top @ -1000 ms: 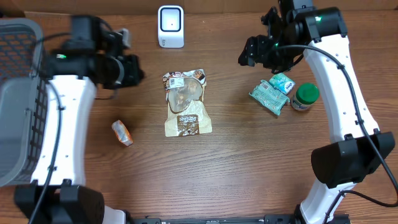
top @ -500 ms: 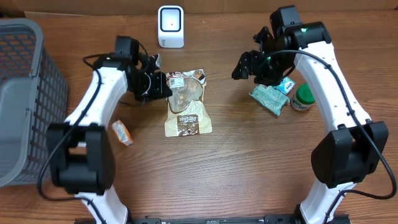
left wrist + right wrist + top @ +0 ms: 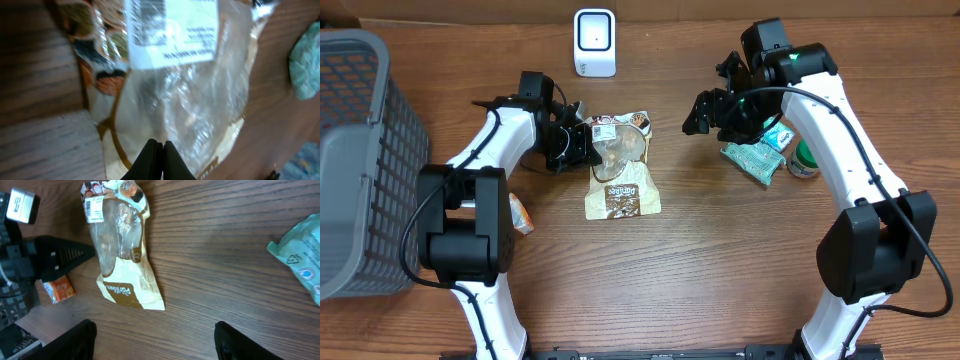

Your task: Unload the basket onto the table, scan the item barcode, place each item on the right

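The item is a clear-and-brown snack bag (image 3: 618,168) lying flat in the middle of the table. A white barcode label (image 3: 604,128) sits at its top left corner. The white scanner (image 3: 594,42) stands at the back of the table. My left gripper (image 3: 586,150) is shut, and its tips rest at the bag's left edge just below the label. In the left wrist view the closed left gripper (image 3: 159,149) lies over the bag's clear window (image 3: 190,100), below the label (image 3: 170,30). My right gripper (image 3: 704,110) hovers open to the right of the bag; in its own view the right gripper (image 3: 155,342) holds nothing, with the bag (image 3: 120,255) ahead.
A grey basket (image 3: 360,160) stands at the left edge. An orange packet (image 3: 518,214) lies near the left arm. Two green packets (image 3: 752,156) and a green-lidded jar (image 3: 808,160) sit under the right arm.
The left arm swung right and down until its shut tips reached the bag's left edge. The right gripper drifted a little left and stayed open.
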You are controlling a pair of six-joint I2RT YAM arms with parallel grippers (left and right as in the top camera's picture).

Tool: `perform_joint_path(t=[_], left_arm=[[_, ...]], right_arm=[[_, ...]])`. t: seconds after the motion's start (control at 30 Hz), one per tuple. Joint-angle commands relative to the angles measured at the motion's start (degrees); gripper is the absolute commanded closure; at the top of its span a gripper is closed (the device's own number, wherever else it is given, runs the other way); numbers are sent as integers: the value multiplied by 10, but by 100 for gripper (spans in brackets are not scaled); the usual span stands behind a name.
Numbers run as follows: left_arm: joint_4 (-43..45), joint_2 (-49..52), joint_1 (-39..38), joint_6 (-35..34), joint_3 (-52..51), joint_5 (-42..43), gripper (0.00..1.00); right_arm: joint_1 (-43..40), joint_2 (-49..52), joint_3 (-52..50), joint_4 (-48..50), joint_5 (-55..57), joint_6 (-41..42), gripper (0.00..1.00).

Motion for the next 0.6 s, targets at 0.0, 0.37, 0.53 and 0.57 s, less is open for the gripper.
perform_joint_path(t=[0.0, 0.37, 0.53, 0.57], left_arm=[[9, 17, -3, -21, -5, -25, 96], [23, 30, -23, -30, -5, -76, 96], [23, 31, -39, -32, -5, -102, 96], [23, 31, -40, -32, -5, -104, 96]], right_arm=[[6, 5, -3, 4, -4, 4, 30], [6, 22, -3, 10, -5, 20, 31], [6, 36, -3, 10, -5, 20, 32], [6, 37, -3, 10, -5, 19, 32]])
